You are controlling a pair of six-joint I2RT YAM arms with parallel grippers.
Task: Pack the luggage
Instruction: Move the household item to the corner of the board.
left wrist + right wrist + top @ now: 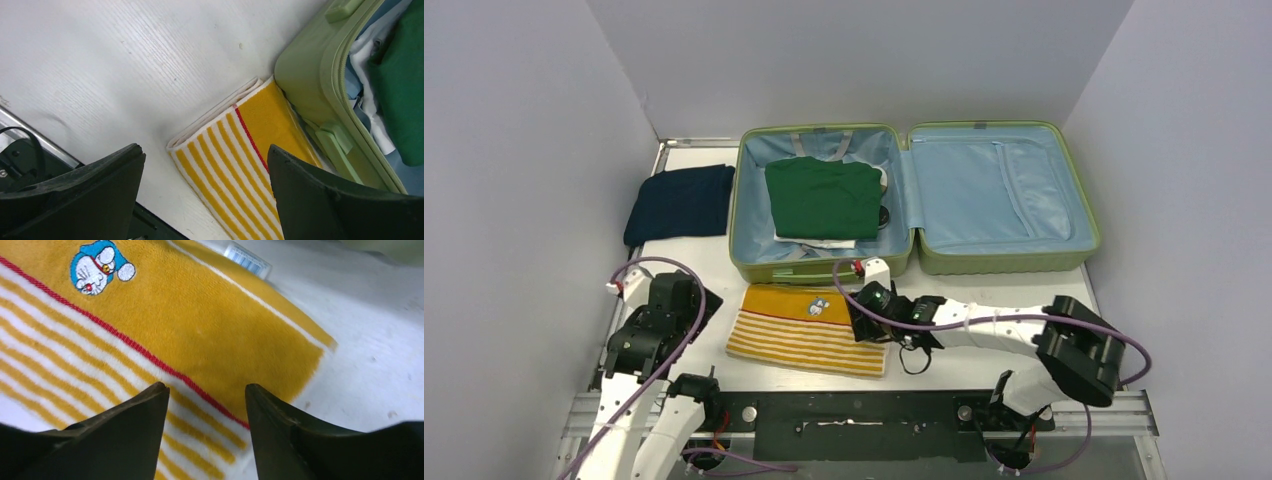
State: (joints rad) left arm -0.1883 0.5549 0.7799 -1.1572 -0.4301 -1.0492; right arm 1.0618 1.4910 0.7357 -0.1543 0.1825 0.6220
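A: What is seen on the table?
B: A folded yellow striped towel, marked with a blue cartoon patch, is laid by the near edge, around its middle. A folded navy garment is set toward the far left corner.

Both arms have white links and black joint housings: left arm lower left, right arm lower right. Purple cable loops along each. The left gripper has matte black, wedge-shaped fingers.
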